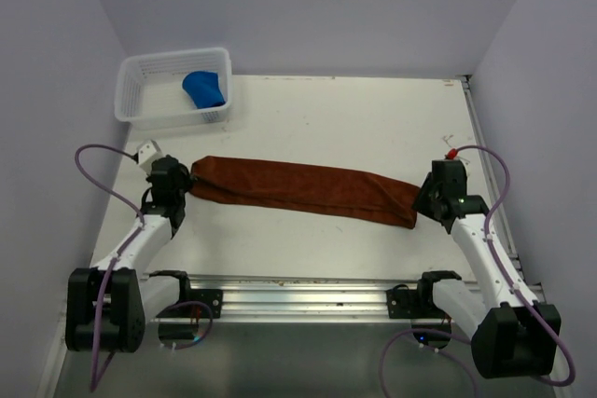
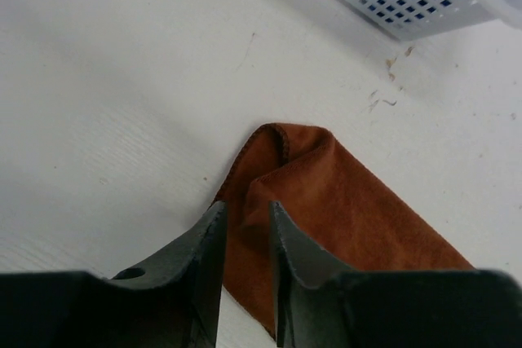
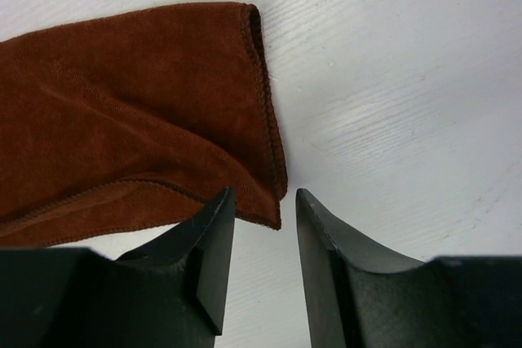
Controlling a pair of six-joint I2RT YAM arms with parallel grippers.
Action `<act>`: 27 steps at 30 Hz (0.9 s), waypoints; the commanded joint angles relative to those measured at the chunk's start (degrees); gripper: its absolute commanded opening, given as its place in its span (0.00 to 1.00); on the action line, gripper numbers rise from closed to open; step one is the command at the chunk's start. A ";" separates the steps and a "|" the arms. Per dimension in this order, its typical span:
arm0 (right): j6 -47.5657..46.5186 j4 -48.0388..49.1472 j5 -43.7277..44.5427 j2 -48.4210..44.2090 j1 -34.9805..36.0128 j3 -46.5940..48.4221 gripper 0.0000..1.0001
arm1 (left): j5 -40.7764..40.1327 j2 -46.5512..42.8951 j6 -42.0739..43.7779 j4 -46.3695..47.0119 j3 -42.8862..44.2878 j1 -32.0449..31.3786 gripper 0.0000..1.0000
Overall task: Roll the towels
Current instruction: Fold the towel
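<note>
Where the brown towel lies folded in a long strip across the table, we see a hand at each end. On the left hand the fingers are narrowly parted over the towel's end, and we cannot tell whether they pinch it. The right hand is slightly open and holds nothing, with the towel's corner at its gap. The white basket at the far left corner holds one blue towel.

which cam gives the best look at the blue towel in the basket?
Top external: the blue towel sits in full view inside the white basket. Left wrist catches only blue patches through the basket mesh. Right wrist misses it.
</note>
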 commanded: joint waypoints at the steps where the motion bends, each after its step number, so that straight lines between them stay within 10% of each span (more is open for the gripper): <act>1: 1.54 0.63 -1.75 0.04 -0.33 -0.45 0.39 | -3.86 -2.94 -1.11 1.07 0.01 0.43 0.28; 17: 7.69 1.15 -3.50 6.62 -0.33 -2.38 0.47 | 2.45 -1.90 -2.17 -0.53 7.21 0.43 0.33; 27: 8.93 5.28 -2.37 11.98 -0.42 -2.30 0.47 | 17.05 6.27 -1.81 6.15 5.03 0.43 0.00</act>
